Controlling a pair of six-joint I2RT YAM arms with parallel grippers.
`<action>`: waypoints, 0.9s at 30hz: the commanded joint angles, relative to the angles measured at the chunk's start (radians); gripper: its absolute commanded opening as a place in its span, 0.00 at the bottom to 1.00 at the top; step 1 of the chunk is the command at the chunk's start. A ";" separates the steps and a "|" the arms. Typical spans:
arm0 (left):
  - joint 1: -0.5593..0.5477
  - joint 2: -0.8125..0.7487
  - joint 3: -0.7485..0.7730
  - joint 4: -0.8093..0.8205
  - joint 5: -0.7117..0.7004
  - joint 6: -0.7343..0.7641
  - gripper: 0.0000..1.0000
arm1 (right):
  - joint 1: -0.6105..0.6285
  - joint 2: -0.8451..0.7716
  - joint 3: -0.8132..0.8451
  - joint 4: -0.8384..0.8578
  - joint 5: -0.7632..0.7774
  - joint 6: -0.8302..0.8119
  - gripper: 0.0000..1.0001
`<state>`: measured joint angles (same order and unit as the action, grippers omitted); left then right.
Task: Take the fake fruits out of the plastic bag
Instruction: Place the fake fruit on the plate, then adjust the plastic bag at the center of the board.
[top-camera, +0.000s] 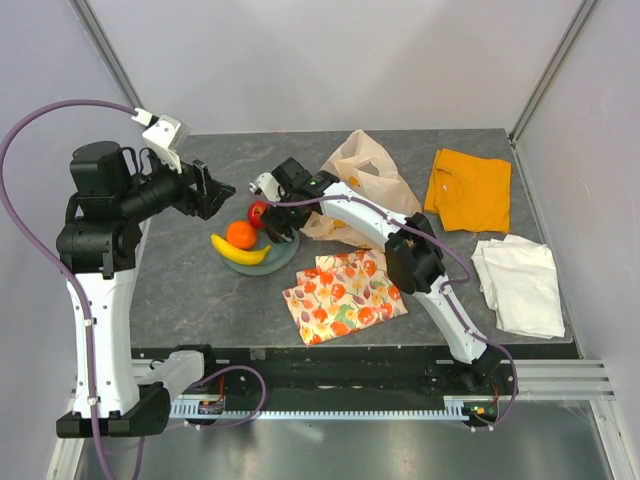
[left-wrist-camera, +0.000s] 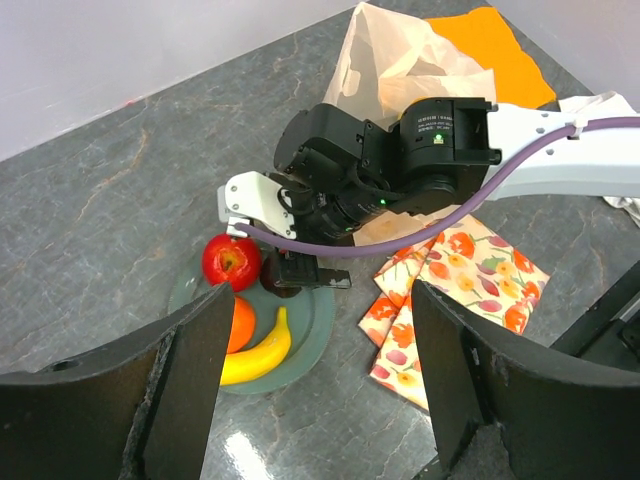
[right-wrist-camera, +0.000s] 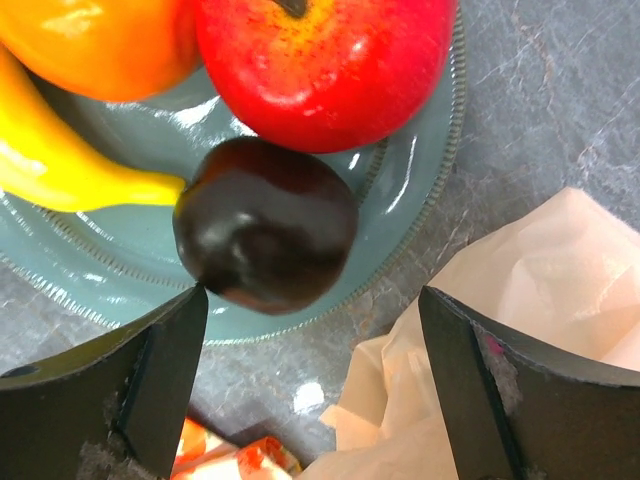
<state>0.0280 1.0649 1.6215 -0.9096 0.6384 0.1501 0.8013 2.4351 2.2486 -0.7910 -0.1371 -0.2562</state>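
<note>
Lab test cell: white enclosure walls (top-camera: 320, 60), grey table (top-camera: 190, 290), aluminium rail (top-camera: 340, 408).

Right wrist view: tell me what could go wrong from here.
The dark purple fruit lies near the edge of the plate, under the open right gripper; a brush on lifting could roll it off.
The apple and banana crowd the plate, leaving little room for more fruit.
The plastic bag lies close beside the gripper and might snag.

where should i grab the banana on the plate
Probably the banana near its outer end, the one away from the dark fruit, coming straight down from above. The orange crowds its inner curve mid-length, while that end looks free on both sides.
</note>
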 joint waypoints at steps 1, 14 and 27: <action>0.007 -0.002 0.005 0.031 0.050 -0.035 0.79 | 0.003 -0.125 0.014 -0.066 -0.033 0.031 0.94; 0.001 0.116 -0.074 0.133 0.181 -0.173 0.79 | -0.043 -0.643 -0.191 -0.303 -0.309 -0.100 0.98; -0.322 0.493 0.067 0.155 0.140 -0.123 0.99 | -0.278 -0.621 -0.304 -0.180 -0.282 -0.057 0.76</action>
<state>-0.1997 1.5143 1.6440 -0.7692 0.8322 -0.0143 0.5446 1.7504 1.9709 -1.0470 -0.4362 -0.3565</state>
